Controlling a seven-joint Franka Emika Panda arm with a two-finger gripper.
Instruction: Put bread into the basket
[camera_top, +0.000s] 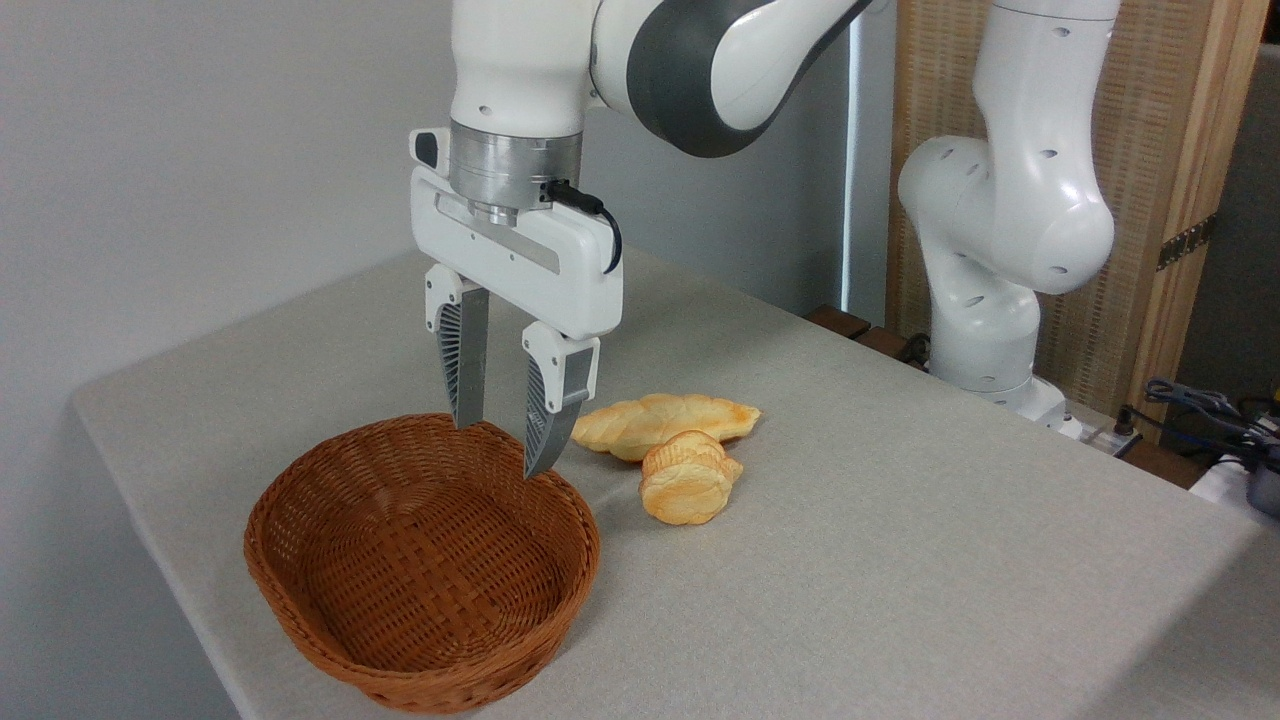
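Camera view from the front corner of a desk (900, 560) covered with plain beige-grey cloth, matte and lightly grained, with rounded near-left corner. Behind, a bare pale grey wall on the left; on the right, a woven reed panel (1140, 150) in a light wooden frame, with a few cables (1200, 410) at the far right edge.

On the near left of the desk, the basket (300, 560): oval, shallow bowl shape, brown wicker with a tight woven pattern and a thick braided rim, nothing inside. Long axis running roughly from near left to far right.

Just to the right of the basket, apart from its rim, the bread (688, 485): small, round, lumpy, golden-yellow with browned ridges, glossy like plastic. Tilted on its side, ridged top turned toward the upper left; too round for a clear long axis. Touching or almost touching behind it, a longer braided loaf (640, 420), leaf-shaped, same golden colour, long axis lying left to right with the pointed end to the right.

Above the far rim of the basket, the pincer (498, 450): white body, metal wrist ring, two grey ribbed fingers (465, 365) pointing straight down. Fully spread, with clear gap between the tips, holding nothing. White arm (1000, 220) with dark grey joint, smooth and shiny, base standing at the far right side of the desk.
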